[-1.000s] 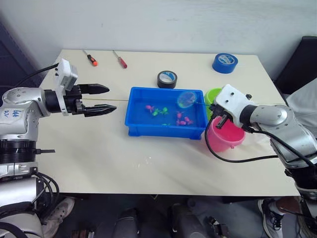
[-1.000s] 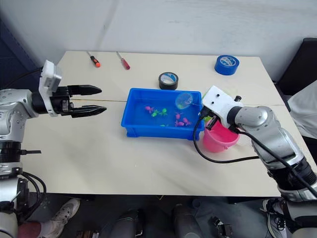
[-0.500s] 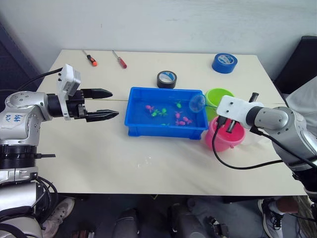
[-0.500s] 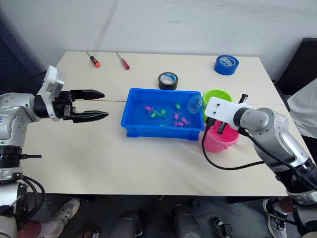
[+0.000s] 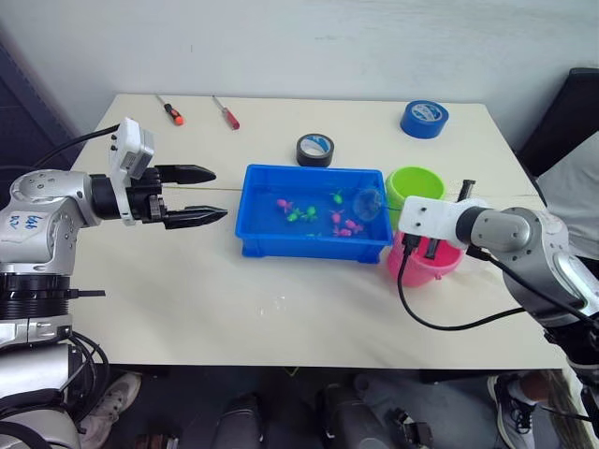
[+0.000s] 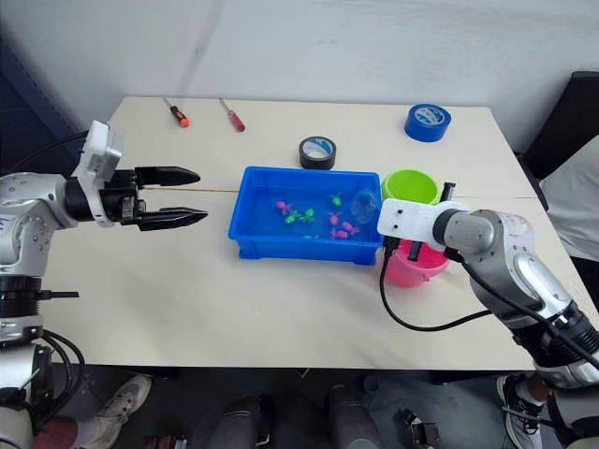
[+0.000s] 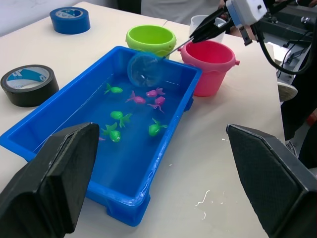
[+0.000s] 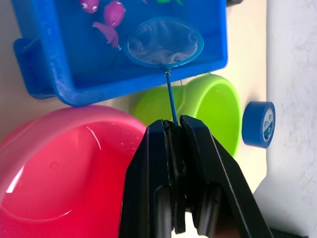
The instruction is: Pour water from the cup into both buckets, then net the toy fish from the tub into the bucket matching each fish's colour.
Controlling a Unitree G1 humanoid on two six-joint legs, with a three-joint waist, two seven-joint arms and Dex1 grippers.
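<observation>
While the table (image 5: pixel 281 299) carries everything we see, the largest thing on it is the tub (image 5: pixel 257 238), a bright blue tray holding water near the middle. Just beside its right end stand the two buckets: the green bucket (image 5: pixel 418 181) farther back and the pink bucket (image 5: pixel 423 271) nearer to us, close together. Behind the pink bucket we make out a clear cup (image 7: pixel 198 22) in the left wrist view.

Our right gripper (image 8: pixel 174 130) hangs over the pink bucket with its two black fingers pressed together on the thin handle of the net (image 8: pixel 164 42). The handle reaches across the tub's right wall, and the blue-rimmed hoop hangs over the water at the tub's right end, tilted. We cannot tell whether it touches the water.

Our left gripper (image 5: pixel 192 195) hovers over bare table to the left of the tub, well apart from it, fingers spread and holding nothing.

Among the smaller things, a blue tape roll (image 5: pixel 425 118) lies at the far right, a black tape roll (image 5: pixel 315 150) just behind the tub, and two screwdrivers (image 5: pixel 170 109) at the far left.

Smallest are the toy fish (image 7: pixel 156 92), green and pink, scattered in the tub's water; two pink ones lie near the hoop.
</observation>
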